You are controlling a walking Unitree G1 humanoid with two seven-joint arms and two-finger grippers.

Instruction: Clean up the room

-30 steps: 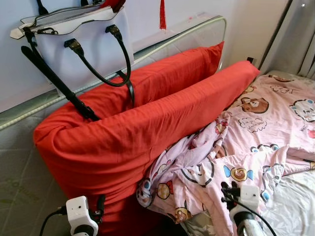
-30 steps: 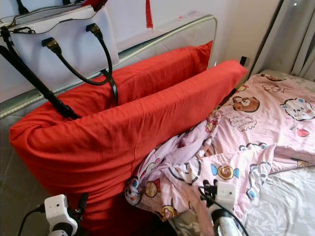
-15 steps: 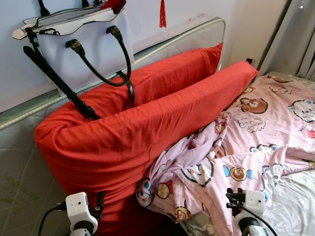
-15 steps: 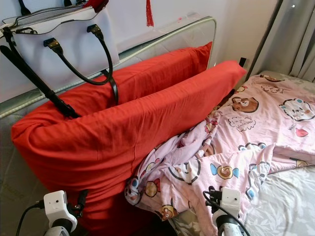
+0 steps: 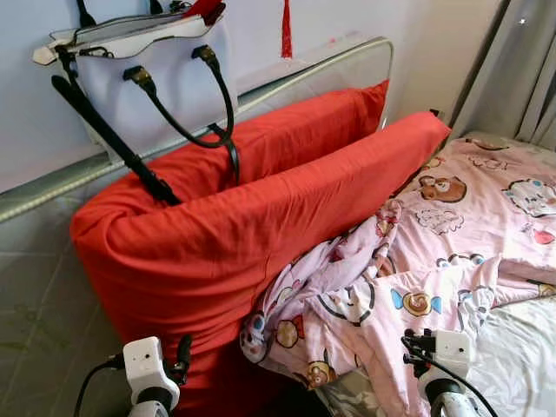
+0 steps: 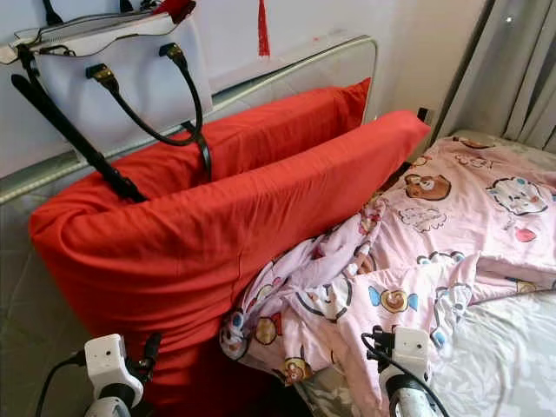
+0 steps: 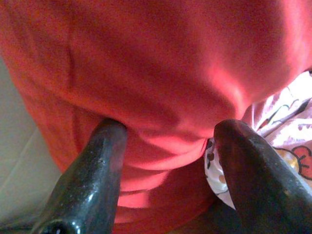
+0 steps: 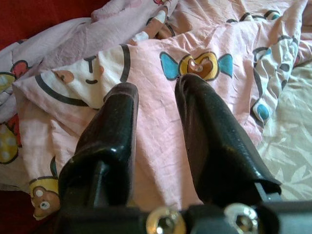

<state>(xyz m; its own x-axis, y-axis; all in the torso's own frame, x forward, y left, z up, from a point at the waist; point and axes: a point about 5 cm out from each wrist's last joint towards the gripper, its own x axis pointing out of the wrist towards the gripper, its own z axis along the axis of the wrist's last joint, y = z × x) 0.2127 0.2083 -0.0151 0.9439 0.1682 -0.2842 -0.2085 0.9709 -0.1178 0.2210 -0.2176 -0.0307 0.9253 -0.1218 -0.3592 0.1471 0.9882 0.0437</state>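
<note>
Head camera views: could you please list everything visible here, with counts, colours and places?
Cushion: one, large, red, folded double, standing on edge against the headboard rail.
Handbag: one, white with black handles and strap, resting above the cushion's rear half.
Quilt: one, pink with cartoon animals, crumpled on the bed beside the cushion.
Bed sheet: one, pale with leaf pattern, under the quilt.
Tassel: one, red, hanging on the wall.
Curtain: grey, far right.
Left gripper: open, at the cushion's front half.
Right gripper: fingers slightly apart, over the quilt.

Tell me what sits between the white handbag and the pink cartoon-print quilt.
One long red cushion, folded double, stands between the white handbag and the pink cartoon-print quilt, in the left eye view.
</note>
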